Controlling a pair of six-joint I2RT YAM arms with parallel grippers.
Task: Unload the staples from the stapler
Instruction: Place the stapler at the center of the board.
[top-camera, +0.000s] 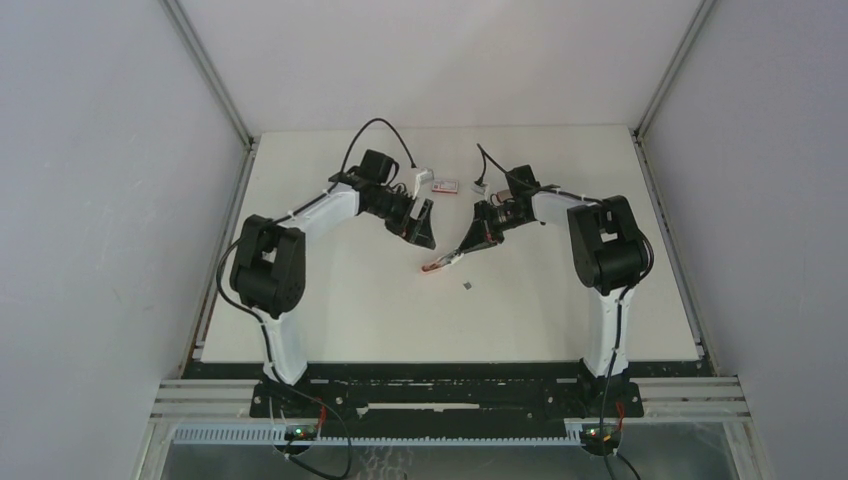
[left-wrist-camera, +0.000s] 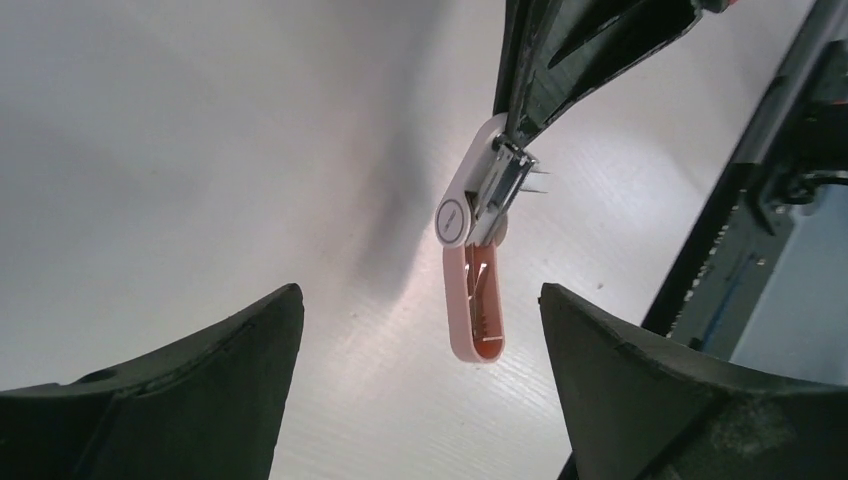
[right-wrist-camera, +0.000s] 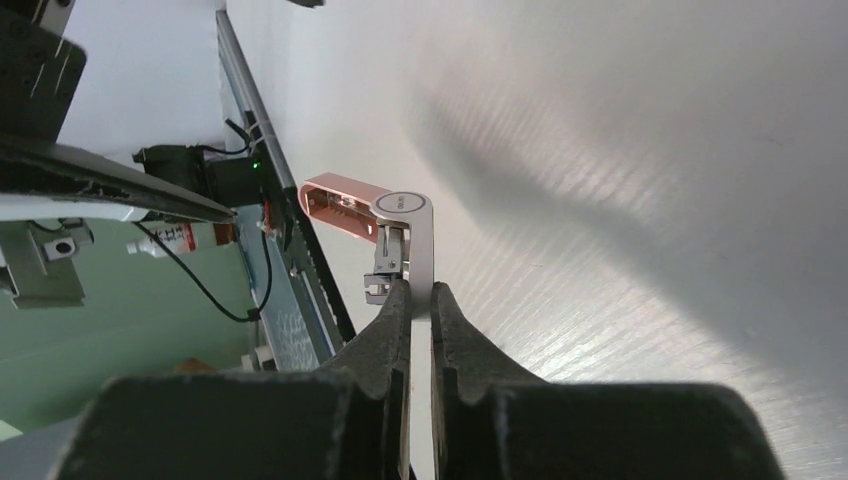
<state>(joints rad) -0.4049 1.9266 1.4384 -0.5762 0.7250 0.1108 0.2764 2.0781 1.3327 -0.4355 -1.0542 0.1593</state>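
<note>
The stapler (top-camera: 447, 261) is small and slim, hinged open, with a grey-white arm and a pinkish arm. My right gripper (top-camera: 476, 243) is shut on the grey-white arm and holds it tilted; the pinkish arm's end points down at the table. In the right wrist view my gripper (right-wrist-camera: 420, 293) pinches that arm of the stapler (right-wrist-camera: 418, 235) beside the metal magazine. My left gripper (top-camera: 424, 236) is open and empty, just left of the stapler. In the left wrist view the stapler (left-wrist-camera: 470, 215) hangs ahead between my fingers (left-wrist-camera: 230, 370). A tiny grey bit of staples (top-camera: 469, 286) lies on the table.
A flat red-and-white box (top-camera: 445, 185) lies at the back between the two arms. The white table (top-camera: 330, 310) ends at walls left, right and back. The table's front rail (right-wrist-camera: 300, 240) shows in the right wrist view.
</note>
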